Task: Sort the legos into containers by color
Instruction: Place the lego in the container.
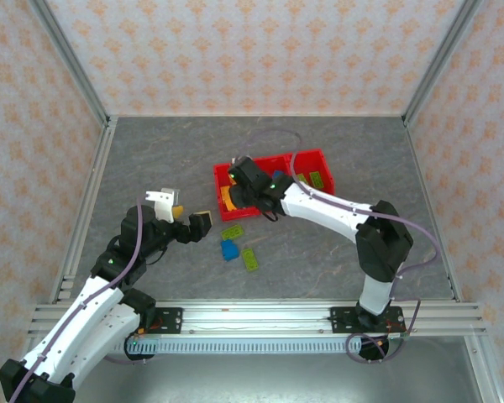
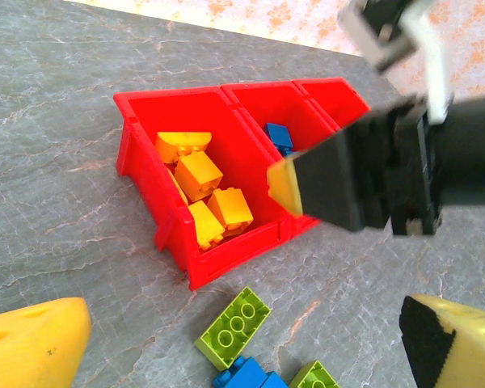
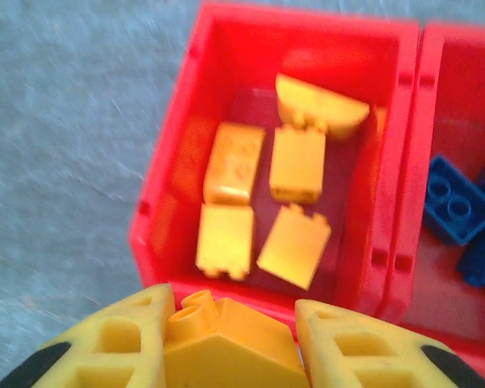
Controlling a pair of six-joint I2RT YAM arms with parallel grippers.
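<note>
Sorting is well along: the right claw [image 3: 234, 349] grips an orange-yellow lego [image 3: 226, 327] above the left-hand red container [image 3: 170, 186], which holds five alike. Lower centre, two green legos [image 1: 233, 232] and a blue one [image 1: 229, 249] lie unsorted on the table [image 1: 151, 159] beside the wide-open left claw [image 1: 191, 218].

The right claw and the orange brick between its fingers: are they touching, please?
Touching. The right wrist view shows the orange brick wedged against both fingers of the right claw, no gap.
</note>
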